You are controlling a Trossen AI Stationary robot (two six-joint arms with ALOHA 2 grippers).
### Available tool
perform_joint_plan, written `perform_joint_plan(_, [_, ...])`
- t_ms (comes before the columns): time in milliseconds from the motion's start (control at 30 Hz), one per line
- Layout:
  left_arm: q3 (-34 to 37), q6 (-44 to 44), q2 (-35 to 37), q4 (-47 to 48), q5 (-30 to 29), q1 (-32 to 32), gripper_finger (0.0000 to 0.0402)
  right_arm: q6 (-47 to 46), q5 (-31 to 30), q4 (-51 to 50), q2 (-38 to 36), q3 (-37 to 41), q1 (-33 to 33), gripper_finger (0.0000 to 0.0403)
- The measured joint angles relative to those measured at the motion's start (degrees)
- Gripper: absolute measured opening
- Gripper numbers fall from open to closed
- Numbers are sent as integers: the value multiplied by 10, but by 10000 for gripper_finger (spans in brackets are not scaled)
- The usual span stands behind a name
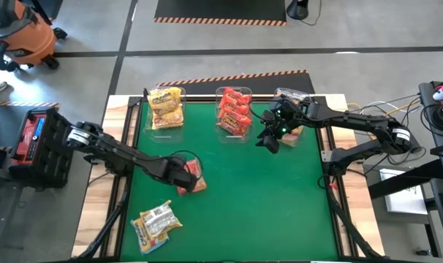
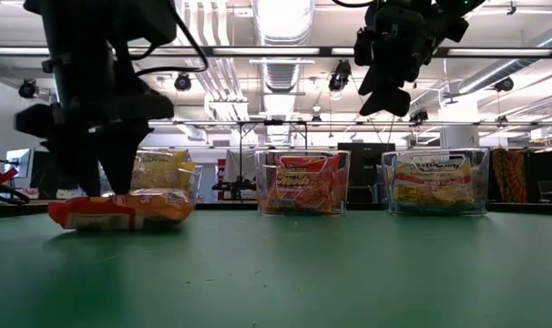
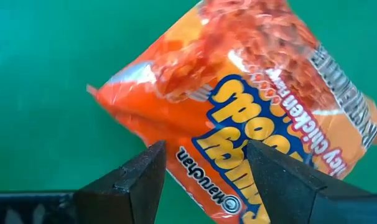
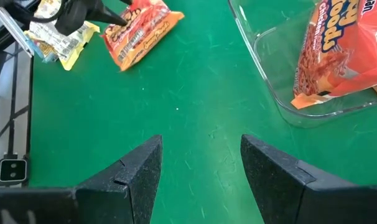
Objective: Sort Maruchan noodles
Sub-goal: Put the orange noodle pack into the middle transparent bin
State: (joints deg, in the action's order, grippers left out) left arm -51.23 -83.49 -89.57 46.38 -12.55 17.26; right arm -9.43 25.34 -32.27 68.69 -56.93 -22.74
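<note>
So the left gripper [image 3: 204,163] sits low over the orange spicy chicken packet [image 1: 193,180] on the mat's near-left, fingers spread either side, probably lining up a grab. Right gripper [image 1: 270,140] hangs open by the red-packet bin [image 1: 234,112], likely just waiting

My left gripper [image 1: 186,175] sits low at center-left of the overhead frame, fingers apart; my right gripper [image 1: 271,137] hangs raised upper-right, fingers apart.

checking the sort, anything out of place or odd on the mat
Three packets lie loose outside the bins: an orange Maruchan packet under the open left gripper, and two overlapping yellow packets askew near the mat's front-left corner.
</note>
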Motion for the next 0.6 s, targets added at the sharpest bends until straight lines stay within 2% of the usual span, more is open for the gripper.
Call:
perform_joint_plan(233, [-21, 276, -23, -4, -23, -1, 212, 3, 0, 0, 0, 0, 0, 206])
perform_joint_plan(333, [-36, 354, -31, -3, -36, -2, 212, 3, 0, 0, 0, 0, 0, 205])
perform_joint_plan(500, [-70, 346, -18, -5, -98, -2, 209, -3, 0, 0, 0, 0, 0, 205])
perform_joint_plan(600, [-92, 280, -9, -6, -95, -3, 206, -5, 0, 0, 0, 0, 0, 205])
